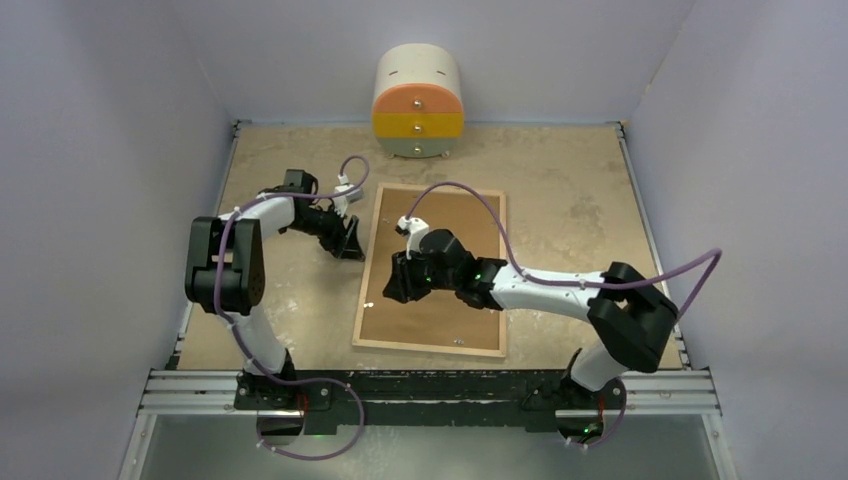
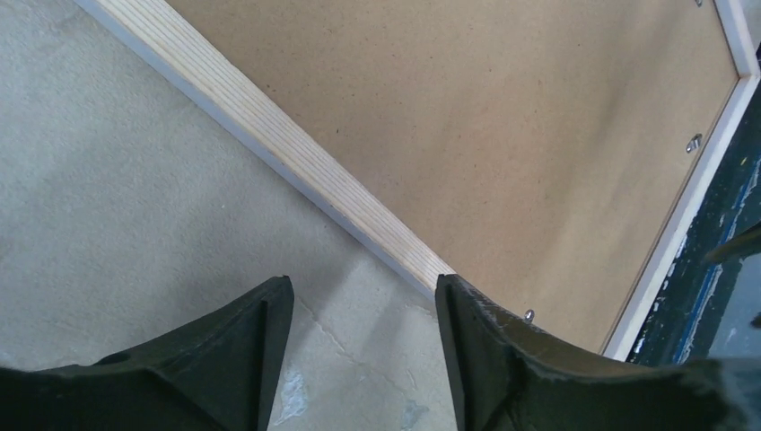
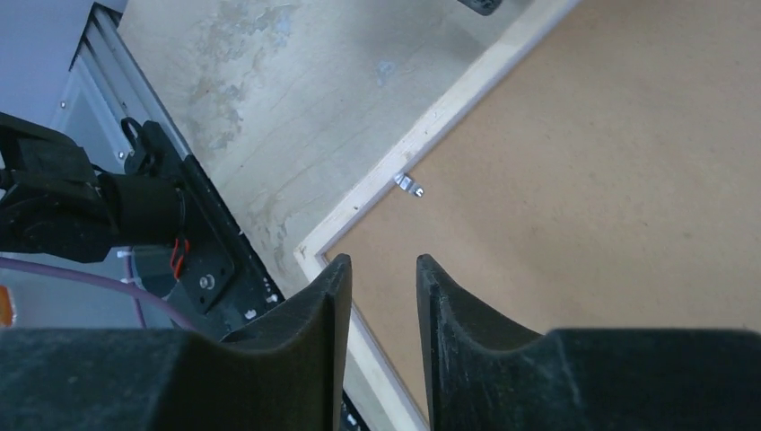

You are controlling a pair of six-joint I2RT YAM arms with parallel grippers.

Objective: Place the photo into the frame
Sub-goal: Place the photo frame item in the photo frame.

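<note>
Lying back-up on the table (image 1: 560,180), the frame (image 1: 430,348) shows its brown backing board (image 1: 440,320) inside a light wood rim. At the frame's left rim, the left gripper (image 1: 350,245) hangs with jaws partly apart, gripping nothing. Over the backing board, the right gripper (image 1: 392,285) is narrowly parted and grips nothing.

1. No writing, label, brand, number or sign can be read in any of the three views.
</note>
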